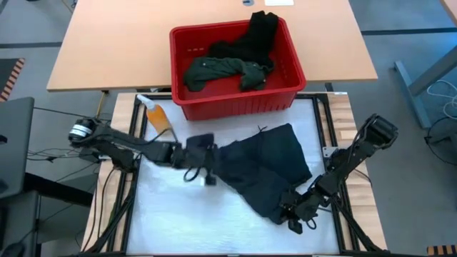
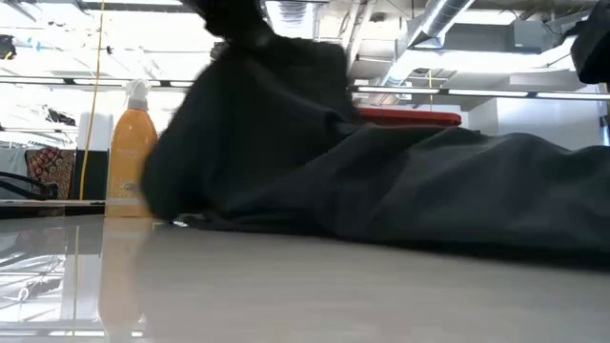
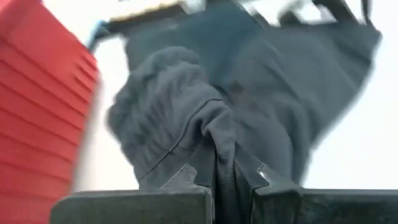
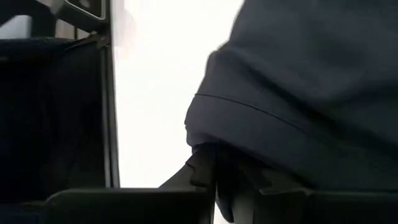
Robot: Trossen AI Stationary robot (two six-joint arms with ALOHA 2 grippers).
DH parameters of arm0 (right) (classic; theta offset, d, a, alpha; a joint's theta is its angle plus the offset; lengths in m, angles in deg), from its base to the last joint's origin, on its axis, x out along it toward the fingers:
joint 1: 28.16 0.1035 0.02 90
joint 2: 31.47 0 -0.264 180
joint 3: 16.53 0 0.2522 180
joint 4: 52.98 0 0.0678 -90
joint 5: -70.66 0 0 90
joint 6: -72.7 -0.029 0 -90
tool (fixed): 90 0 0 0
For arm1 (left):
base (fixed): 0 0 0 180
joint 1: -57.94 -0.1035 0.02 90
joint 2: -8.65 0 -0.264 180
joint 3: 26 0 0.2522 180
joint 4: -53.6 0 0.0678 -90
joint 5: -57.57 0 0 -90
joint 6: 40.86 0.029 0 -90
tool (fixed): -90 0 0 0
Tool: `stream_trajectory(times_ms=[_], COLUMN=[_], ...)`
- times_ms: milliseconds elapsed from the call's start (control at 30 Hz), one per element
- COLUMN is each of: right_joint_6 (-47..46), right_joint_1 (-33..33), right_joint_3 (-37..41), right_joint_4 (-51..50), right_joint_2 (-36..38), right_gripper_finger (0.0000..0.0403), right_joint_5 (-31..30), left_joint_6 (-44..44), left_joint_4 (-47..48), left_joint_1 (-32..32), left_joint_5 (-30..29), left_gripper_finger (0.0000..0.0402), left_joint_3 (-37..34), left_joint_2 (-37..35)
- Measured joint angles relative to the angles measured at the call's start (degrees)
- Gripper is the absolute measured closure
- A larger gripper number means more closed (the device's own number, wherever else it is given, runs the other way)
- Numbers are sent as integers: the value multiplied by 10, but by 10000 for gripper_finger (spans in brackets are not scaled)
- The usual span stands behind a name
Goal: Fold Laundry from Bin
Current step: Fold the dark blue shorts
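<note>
A dark garment (image 1: 268,168) of the laundry lies spread on the white table top between my two grippers. My left gripper (image 1: 211,158) is shut on its left end, and my right gripper (image 1: 289,208) is shut on its near right corner. The red bin (image 1: 235,107) stands at the far edge. A dark green shirt (image 1: 214,70) and a black piece (image 1: 258,36) lie inside it. In the low view the garment's left end (image 2: 276,105) rises out of the top of the picture, and the rest (image 2: 496,191) lies on the table. My left gripper pinches a bunched fold (image 3: 219,134) at the garment's left end between its two fingers, several layers together. The fingers come from the table's left, slanting down. That end is raised off the table and the cloth slopes down to the right. My right gripper pinches the garment's stitched hem edge (image 4: 249,115) between its two fingers, at the near right corner. The fingers come from the right, slanting down. The cloth bulges over the fingers; whether that corner is clear of the table I cannot tell.
An orange spray bottle (image 1: 158,114) stands at the white top's far left corner, close behind my left arm; it also shows in the low view as the bottle (image 2: 132,152). A wooden table (image 1: 107,50) lies beyond the bin. Bare white top (image 1: 178,214) lies near left.
</note>
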Motion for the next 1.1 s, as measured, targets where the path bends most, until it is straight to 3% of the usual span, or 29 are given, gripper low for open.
stream_trajectory(times_ms=[133, 333, 467, 600, 800, 1000, 1100], right_joint_6=[21, -19, -103, -141, -147, -215, -224], right_joint_1=[0, -3, -2, 7, 4, 4, 5], right_joint_3=[0, -1, -1, -1, -1, -2, -2], right_joint_4=[2, -4, -42, -103, -165, -217, -226], right_joint_2=[-5, 16, 37, 61, 118, 169, 170], right_gripper_finger=[319, 265, 239, 233, 238, 237, 232], right_joint_5=[72, 137, 204, 215, 83, -125, -155], left_joint_6=[-76, -182, -253, -317, -386, -399, -409], left_joint_4=[102, 131, 138, 159, 186, 181, 181], left_joint_1=[84, 188, 225, 244, 261, 267, 266], left_joint_5=[-18, -99, -142, -156, -155, -154, -151], left_gripper_finger=[401, 401, 401, 401, 401, 401, 401], left_joint_3=[0, -1, -1, -1, -1, 0, -1], left_joint_2=[12, 67, 101, 130, 154, 154, 154])
